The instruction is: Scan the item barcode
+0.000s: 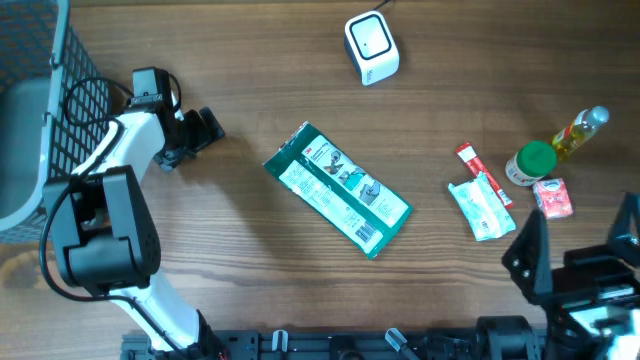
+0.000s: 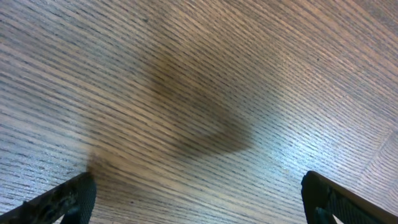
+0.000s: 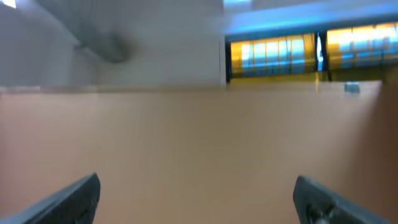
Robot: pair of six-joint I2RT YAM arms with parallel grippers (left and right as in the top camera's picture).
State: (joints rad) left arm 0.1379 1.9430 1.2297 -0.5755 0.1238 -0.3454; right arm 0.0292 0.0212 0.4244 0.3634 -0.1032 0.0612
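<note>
The packet (image 1: 338, 189) is seen flat mid-table, between left gripper (image 1: 205, 128) and right gripper (image 1: 578, 235), both spread wide and empty. It is judged light, floppy and slick, and is best pinched at a short edge.

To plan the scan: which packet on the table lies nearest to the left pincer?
The large green packet, alone in the middle of the table. The white sachet, the red stick and the pink packet lie clustered far off at the right.
</note>
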